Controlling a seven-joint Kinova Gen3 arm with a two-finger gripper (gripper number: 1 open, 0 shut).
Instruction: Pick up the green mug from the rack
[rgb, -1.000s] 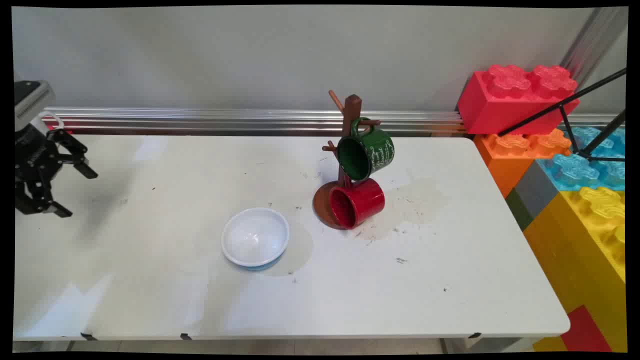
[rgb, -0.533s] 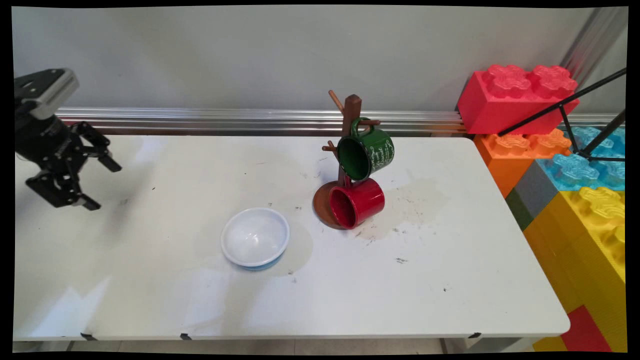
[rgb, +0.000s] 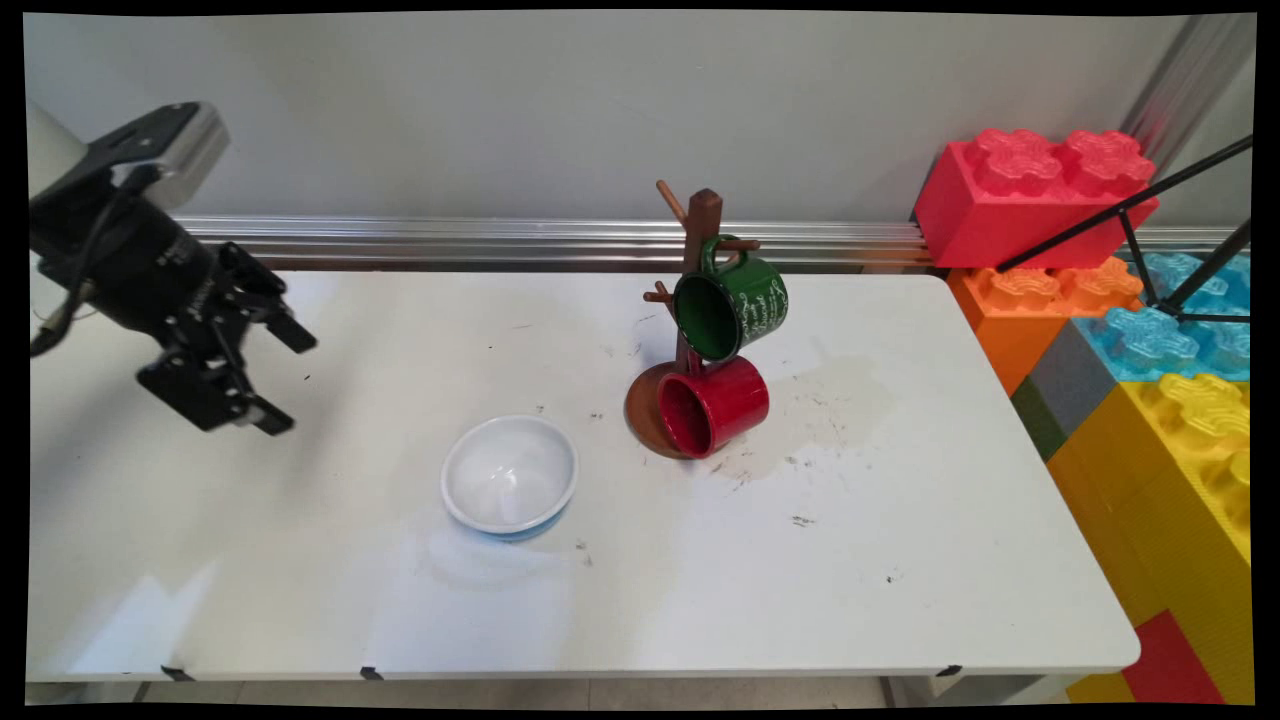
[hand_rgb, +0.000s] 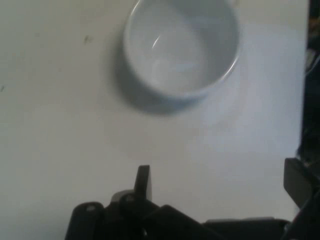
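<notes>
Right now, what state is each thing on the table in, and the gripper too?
Gripper: open, holding nothing, above the table's left part.
White bowl: upright, empty, on the table.
Green mug: hanging by its handle from an upper peg, mouth facing the camera.
Red mug: hanging by its handle from a lower peg.
Wooden mug rack: standing upright.

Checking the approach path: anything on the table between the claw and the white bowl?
Nothing visible. The claw, open, hangs over bare table left of the white bowl; the hand view shows only tabletop up to the bowl. The mug tree with the green mug and red mug stands beyond the bowl, to its right.
</notes>
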